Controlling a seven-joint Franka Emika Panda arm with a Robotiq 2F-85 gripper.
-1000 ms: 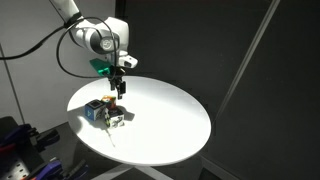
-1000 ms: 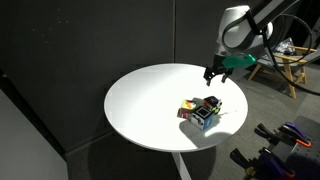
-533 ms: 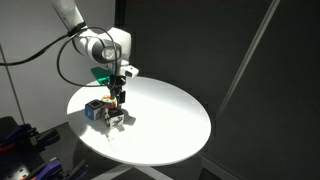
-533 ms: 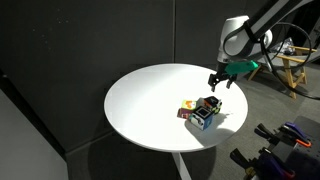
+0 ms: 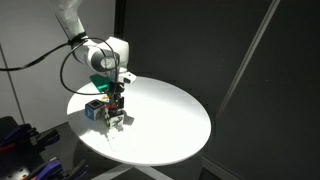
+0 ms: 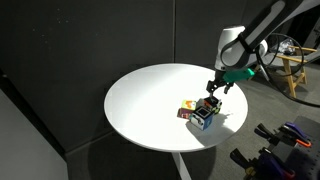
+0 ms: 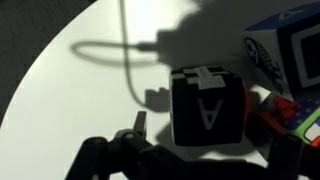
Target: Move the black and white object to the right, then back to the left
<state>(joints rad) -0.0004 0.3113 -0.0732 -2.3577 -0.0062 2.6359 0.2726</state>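
The black and white object [image 7: 207,105] is a dark cube with a white tag near one edge and a letter A on its top. It stands on the round white table [image 5: 160,115] in a small cluster, seen in both exterior views [image 5: 115,106] [image 6: 210,104]. My gripper [image 5: 116,96] [image 6: 215,90] hangs just above it, open and empty. In the wrist view my gripper [image 7: 208,148] has one dark fingertip [image 7: 140,122] left of the cube; the other side is in shadow.
A blue-and-white cube [image 5: 93,110] [image 6: 203,121] [image 7: 290,50] touches the cluster. A small orange-red piece [image 6: 186,111] [image 7: 285,112] lies beside it. The cluster sits near the table's edge [image 5: 85,135]. A cable's shadow [image 7: 125,60] crosses the tabletop.
My gripper has come down over the cube cluster, from well above the table to just above the black and white object. The cubes have not moved.
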